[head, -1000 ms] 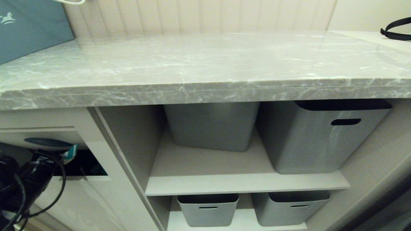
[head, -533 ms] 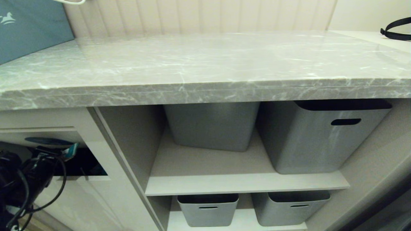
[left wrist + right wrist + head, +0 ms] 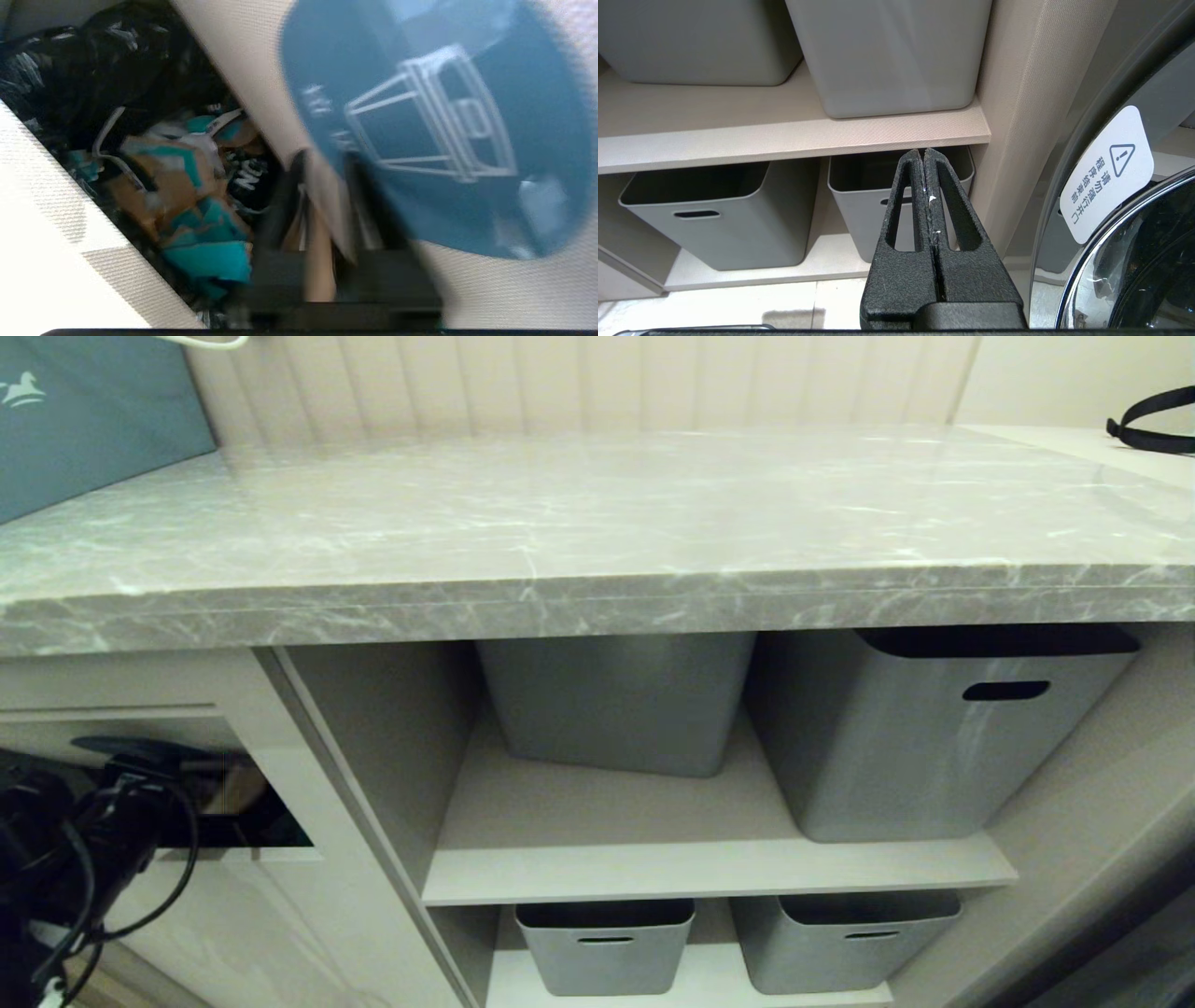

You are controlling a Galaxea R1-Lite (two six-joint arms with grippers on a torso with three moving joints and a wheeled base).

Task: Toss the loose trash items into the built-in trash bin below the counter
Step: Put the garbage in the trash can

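One cardboard scrap (image 3: 322, 261) is coming loose from between the slightly parted fingers of the left gripper (image 3: 327, 205), dropping into the bin opening.

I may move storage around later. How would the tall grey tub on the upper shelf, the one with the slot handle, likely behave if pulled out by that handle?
The tall grey tub looks like thin moulded plastic, so probably light and fairly stiff. Its smooth walls should slide easily on the shelf. Being tall, it might tilt forward when pulled by the high handle; its contents are hidden.
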